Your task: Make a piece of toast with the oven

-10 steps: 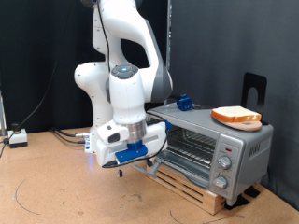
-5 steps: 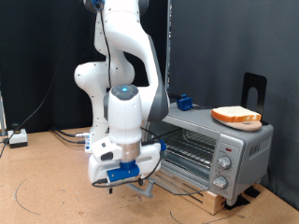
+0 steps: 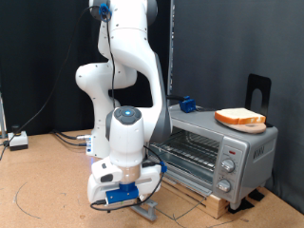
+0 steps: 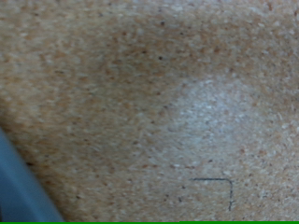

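- The toast (image 3: 240, 118) lies flat on top of the oven (image 3: 214, 152), near its knob side.
- The oven door (image 3: 152, 204) hangs down open in front of the oven, and the wire rack (image 3: 187, 149) inside shows.
- The gripper (image 3: 123, 199) sits low, just in front of the oven, at the door's edge near the cork table (image 3: 43, 180).
- Its fingers are spread.
- The wrist view shows only blurred cork surface (image 4: 140, 103) and a grey edge (image 4: 19, 191).

Piece of toast (image 3: 239, 118) on top of the oven (image 3: 214, 152) at exterior view's right — gripper (image 3: 122, 197) low over the desk (image 3: 47, 190), left of the oven's front.
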### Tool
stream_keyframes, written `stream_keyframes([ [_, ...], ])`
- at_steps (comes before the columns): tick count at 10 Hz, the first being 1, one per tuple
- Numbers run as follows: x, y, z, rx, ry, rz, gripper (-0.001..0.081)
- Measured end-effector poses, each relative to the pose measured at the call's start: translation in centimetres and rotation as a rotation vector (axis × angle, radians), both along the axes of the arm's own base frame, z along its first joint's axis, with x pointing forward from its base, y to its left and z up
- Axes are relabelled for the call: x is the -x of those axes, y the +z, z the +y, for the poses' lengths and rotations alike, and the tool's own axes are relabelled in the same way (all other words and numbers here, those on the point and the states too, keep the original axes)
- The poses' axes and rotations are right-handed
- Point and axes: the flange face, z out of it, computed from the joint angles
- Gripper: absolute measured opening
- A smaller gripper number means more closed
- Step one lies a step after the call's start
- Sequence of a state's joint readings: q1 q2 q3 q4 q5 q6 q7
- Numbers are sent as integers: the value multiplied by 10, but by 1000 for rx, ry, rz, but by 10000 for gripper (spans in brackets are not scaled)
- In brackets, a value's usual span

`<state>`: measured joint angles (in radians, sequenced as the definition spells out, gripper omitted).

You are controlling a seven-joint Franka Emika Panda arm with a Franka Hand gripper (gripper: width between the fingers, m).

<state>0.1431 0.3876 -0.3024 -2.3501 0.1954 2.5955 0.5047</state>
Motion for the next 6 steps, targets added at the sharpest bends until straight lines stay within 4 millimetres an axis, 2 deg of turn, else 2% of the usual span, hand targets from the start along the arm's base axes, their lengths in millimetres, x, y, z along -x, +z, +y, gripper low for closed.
stream_keyframes([
  [3,6,-1,-16,2,18,-3,809],
  [6,9,21,-34,-40,38,-25,809],
])
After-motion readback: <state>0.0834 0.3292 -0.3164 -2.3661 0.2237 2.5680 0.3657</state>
